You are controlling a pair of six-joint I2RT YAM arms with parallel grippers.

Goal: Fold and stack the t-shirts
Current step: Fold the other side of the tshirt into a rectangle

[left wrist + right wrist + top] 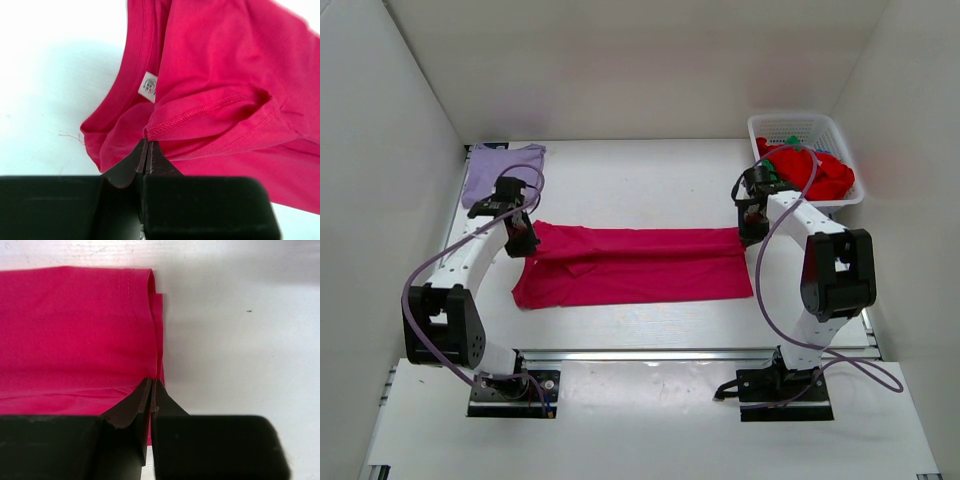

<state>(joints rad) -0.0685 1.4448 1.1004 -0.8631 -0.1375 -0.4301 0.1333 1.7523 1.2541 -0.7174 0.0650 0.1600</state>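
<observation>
The magenta-pink t-shirt (pixel 640 266) lies flat across the middle of the table as a long folded band. My left gripper (pixel 525 240) is at its left end. In the left wrist view the jaws (pixel 148 143) are shut on a stitched hem of the shirt (pixel 220 65), next to the white neck label (pixel 149 86). My right gripper (pixel 750 232) is at the right end. In the right wrist view it (pixel 151 382) is shut on the shirt's folded edge (pixel 75 330). A pale lavender t-shirt (pixel 500 168) lies folded at the back left.
A white lattice basket (pixel 790 126) stands at the back right, holding a red shirt (pixel 815 172) and a bit of green cloth (pixel 792 141). White walls close in the table on the left, back and right. A metal rail (pixel 690 353) runs along the near edge.
</observation>
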